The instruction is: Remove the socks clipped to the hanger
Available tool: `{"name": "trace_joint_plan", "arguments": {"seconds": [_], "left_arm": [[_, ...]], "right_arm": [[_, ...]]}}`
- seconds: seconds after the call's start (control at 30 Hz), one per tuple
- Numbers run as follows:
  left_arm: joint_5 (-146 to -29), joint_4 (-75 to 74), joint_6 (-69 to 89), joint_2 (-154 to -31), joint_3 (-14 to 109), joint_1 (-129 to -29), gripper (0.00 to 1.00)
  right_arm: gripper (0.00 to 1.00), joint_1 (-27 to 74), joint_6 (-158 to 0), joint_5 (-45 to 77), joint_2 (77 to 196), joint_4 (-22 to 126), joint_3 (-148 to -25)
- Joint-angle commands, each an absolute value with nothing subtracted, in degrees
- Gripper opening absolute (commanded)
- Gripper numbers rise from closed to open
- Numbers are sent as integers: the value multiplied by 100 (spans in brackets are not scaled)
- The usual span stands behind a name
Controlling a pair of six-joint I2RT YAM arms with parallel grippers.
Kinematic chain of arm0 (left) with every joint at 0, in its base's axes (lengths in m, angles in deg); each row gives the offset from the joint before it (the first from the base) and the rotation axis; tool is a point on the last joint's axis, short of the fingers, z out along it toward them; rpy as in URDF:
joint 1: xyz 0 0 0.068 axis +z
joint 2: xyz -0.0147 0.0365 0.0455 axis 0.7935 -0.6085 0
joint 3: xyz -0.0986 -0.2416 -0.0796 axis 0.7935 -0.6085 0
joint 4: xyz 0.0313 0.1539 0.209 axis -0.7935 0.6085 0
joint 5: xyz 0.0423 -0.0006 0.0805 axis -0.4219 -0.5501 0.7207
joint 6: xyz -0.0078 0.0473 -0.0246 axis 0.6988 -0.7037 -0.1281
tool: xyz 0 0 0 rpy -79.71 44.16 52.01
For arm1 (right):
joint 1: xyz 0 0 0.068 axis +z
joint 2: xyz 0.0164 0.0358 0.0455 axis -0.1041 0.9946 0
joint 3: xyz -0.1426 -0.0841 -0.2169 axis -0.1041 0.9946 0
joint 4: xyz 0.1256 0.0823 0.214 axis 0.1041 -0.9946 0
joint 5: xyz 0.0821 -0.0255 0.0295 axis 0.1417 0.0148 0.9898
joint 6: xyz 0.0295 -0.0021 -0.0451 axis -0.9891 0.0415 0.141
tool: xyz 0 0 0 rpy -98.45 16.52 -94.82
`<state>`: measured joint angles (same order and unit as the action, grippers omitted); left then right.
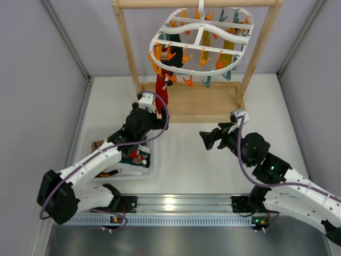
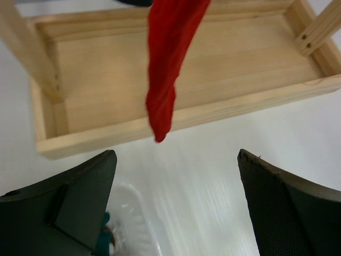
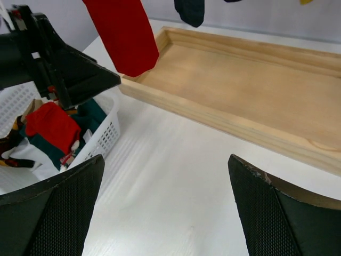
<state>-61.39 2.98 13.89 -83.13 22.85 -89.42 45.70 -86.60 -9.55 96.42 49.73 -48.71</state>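
The white table (image 1: 181,165) fills the middle of the top view, and the wooden stand (image 1: 128,48) is set at its far side, its tray-like base lying across the upper centre. The hanger (image 1: 210,49) is hung from the stand's top bar in the upper centre of the frame, with orange and teal pegs dangling from its crossbars. A white basket (image 1: 154,160) is seen at lower left, partly covered by the left arm, and loose socks are already piled inside it.

Several socks are seen clipped to the hanger. Mustard socks (image 1: 229,53) hang on its right side and a dark sock (image 1: 171,60) on its left. The red sock (image 1: 161,92) is clipped at the hanger's lower-left edge. It hangs straight down, long axis vertical, with its toe above the front rail of the base.

The left gripper (image 1: 152,104) is held just beside that toe. In the left wrist view the sock drops from the upper centre toward the gap of the gripper, whose jaws are spread wide with nothing between them. The right gripper (image 1: 205,140) is well apart, at centre right, its jaws likewise spread wide and holding nothing.

The left arm is judged the nearer. A short reach up and forward would be needed to bring the toe between the fingers.
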Motion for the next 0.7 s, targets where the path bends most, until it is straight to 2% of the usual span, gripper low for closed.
{"name": "trace_joint_plan", "arguments": {"seconds": [0.0, 0.17, 0.3, 0.4, 0.43, 0.47, 0.5, 0.57, 0.67], "left_arm": [[-7266, -1983, 1006, -8486, 2166, -8777, 99], [-7197, -2345, 794, -9023, 2281, -8478, 99], [-7416, -2609, 733, -9304, 2263, -8240, 94], [-7758, -2636, 707, -9559, 2412, -8214, 72], [-7846, -2636, 759, -9612, 2491, -8205, 59], [-7899, -2636, 786, -9665, 2526, -8205, 37], [-7908, -2636, 821, -9709, 2535, -8231, 22], [-7743, -2636, 952, -9657, 2492, -8310, 1], [-6823, -2627, 935, -9490, 2413, -8757, 0]], "right_arm": [[94, 4447, -8469, -824, 9215, 4272, -4848], [94, 4447, -8372, -244, 8960, 4131, -4839], [94, 4447, -8293, -120, 8907, 4175, -4830], [94, 4447, -8249, -129, 8924, 4227, -4856], [94, 4447, -8249, -137, 8924, 4245, -4891], [94, 4456, -8231, -146, 8933, 4271, -4900], [94, 4447, -8249, -207, 8933, 4298, -4909], [94, 4447, -8336, -356, 8915, 4350, -4944], [94, 4447, -8564, -883, 8828, 4430, -5067]]}}
